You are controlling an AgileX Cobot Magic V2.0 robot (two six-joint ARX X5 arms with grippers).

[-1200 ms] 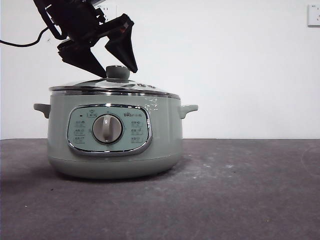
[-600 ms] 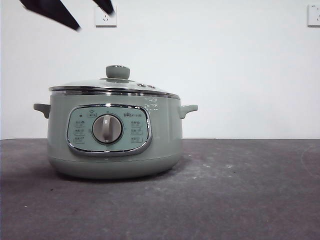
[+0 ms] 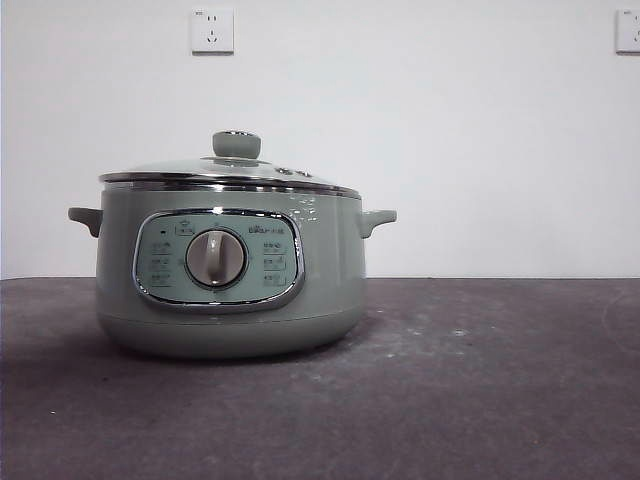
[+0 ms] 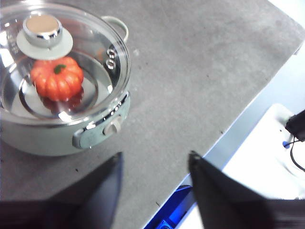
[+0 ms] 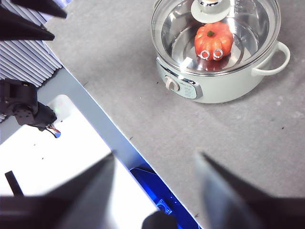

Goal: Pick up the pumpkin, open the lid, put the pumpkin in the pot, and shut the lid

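Observation:
The pale green pot (image 3: 230, 290) stands on the dark table with its lid (image 3: 225, 172) shut on it. No gripper shows in the front view. In the left wrist view the orange pumpkin (image 4: 57, 78) lies inside the pot (image 4: 47, 140), seen through the clear lid under its knob (image 4: 43, 29). My left gripper (image 4: 155, 157) is open and empty, high above the table and apart from the pot. In the right wrist view the pumpkin (image 5: 213, 40) shows inside the pot (image 5: 224, 88). My right gripper (image 5: 156, 157) is open and empty, high over the table's edge.
Two wall sockets (image 3: 212, 30) (image 3: 628, 30) are on the white wall behind. The table's edge (image 5: 109, 138) runs near a white surface (image 5: 52, 152) with a black device (image 5: 19, 107). The left arm's black tips (image 5: 28, 19) show in a corner of the right wrist view.
The open gripper that stood around the lid's knob rose up and left, out of the front view. The lid stays shut on the pot.

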